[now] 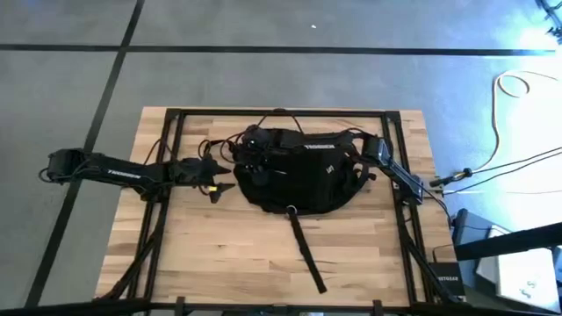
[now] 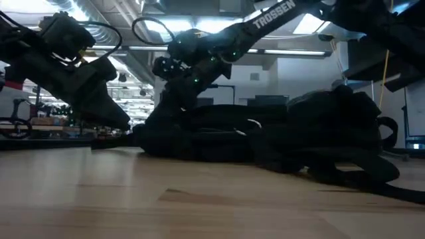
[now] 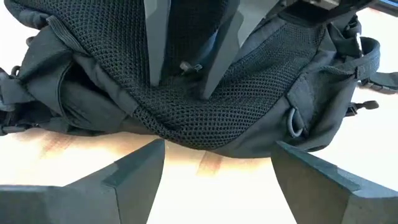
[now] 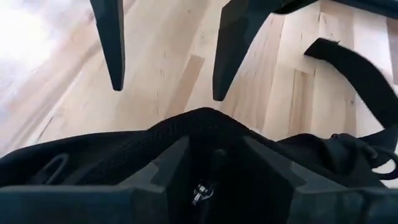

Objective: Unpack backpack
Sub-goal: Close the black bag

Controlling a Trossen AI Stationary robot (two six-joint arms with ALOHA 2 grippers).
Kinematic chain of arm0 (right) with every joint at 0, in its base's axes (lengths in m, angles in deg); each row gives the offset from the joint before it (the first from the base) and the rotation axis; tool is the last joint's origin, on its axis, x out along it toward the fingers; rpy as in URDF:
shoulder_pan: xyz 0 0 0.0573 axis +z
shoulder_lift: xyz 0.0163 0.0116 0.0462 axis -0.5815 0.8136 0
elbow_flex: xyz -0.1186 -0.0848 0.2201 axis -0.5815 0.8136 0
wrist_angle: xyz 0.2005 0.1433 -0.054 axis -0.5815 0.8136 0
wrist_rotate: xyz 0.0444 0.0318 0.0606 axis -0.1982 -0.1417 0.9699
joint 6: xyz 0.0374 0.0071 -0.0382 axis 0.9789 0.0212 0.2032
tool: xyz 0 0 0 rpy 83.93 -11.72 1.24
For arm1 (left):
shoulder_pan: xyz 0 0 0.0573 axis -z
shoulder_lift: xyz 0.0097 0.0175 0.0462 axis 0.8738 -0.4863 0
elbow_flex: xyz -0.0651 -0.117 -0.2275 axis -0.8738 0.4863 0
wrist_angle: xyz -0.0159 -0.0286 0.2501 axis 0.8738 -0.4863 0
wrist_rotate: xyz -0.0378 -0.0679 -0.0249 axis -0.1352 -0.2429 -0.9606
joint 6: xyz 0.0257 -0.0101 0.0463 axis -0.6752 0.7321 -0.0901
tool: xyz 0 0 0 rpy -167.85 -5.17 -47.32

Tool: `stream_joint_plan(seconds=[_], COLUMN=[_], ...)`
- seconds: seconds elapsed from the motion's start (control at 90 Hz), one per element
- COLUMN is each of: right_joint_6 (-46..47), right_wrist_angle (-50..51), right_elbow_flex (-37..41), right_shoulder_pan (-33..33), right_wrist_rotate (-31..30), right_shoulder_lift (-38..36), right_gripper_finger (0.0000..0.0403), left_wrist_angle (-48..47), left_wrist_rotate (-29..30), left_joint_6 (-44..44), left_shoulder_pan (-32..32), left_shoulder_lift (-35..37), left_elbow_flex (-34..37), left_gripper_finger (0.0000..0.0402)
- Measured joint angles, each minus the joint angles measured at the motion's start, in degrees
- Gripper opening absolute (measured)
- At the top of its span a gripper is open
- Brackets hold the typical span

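The backpack [image 1: 299, 171] is lying flat mid-table [image 1: 263, 254]; the right gripper [image 1: 253, 151] is open around its zipper pull [image 4: 200, 191]; the left gripper [image 1: 219, 180] is waiting beside it, fingers wide, holding nothing; unbraced fabric risks bunching and jamming the zip

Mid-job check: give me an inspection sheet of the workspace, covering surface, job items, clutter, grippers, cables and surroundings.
Surface: wooden table, mostly bare at the near side.
Job's things: black backpack lying flat at the table's middle; one strap trails toward the near edge.
Clutter: nothing seen.
Grippers: left gripper open, on the backpack's left side, fingers spread before its mesh panel. Right gripper low over the backpack's top, at a zipper pull; fingers apart.
Cables: white cable looped on the floor, right of the table.
Surroundings: grey floor with dark lines; no person seen.
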Motion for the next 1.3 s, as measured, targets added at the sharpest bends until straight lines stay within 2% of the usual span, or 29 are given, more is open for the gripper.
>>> stream_joint_plan(seconds=[0.4,0.811,0.956,1.078,1.178,1.3], right_joint_6=[2.02,3.02,3.13,3.15,3.87,4.04], right_wrist_angle=[2.53,4.80,4.87,5.01,5.29,5.91], right_elbow_flex=[0.00,0.00,0.00,0.00,0.02,0.04], right_shoulder_pan=[-0.13,-0.02,0.02,0.02,0.02,0.04], right_wrist_rotate=[-0.04,-0.02,-1.59,-1.60,-1.62,-1.70], right_shoulder_lift=[-0.01,-0.05,-0.05,-0.26,-0.56,-1.16], right_gripper_finger=[0.0118,0.0007,0.0006,0.0004,0.0002,0.0001], left_wrist_angle=[-0.02,0.02,0.56,5.46,8.20,7.85], left_wrist_rotate=[0.08,0.28,0.74,1.41,1.49,6.12], left_joint_6=[-0.02,0.34,0.47,1.33,-1.45,-4.24], left_shoulder_pan=[0.00,0.00,0.02,0.00,0.02,-0.02], left_shoulder_lift=[0.00,0.00,0.00,0.00,0.00,-0.43], left_elbow_flex=[0.00,0.00,0.00,0.00,0.00,0.00], left_gripper_finger=[0.0280,0.0280,0.0280,0.0280,0.0280,0.0280])
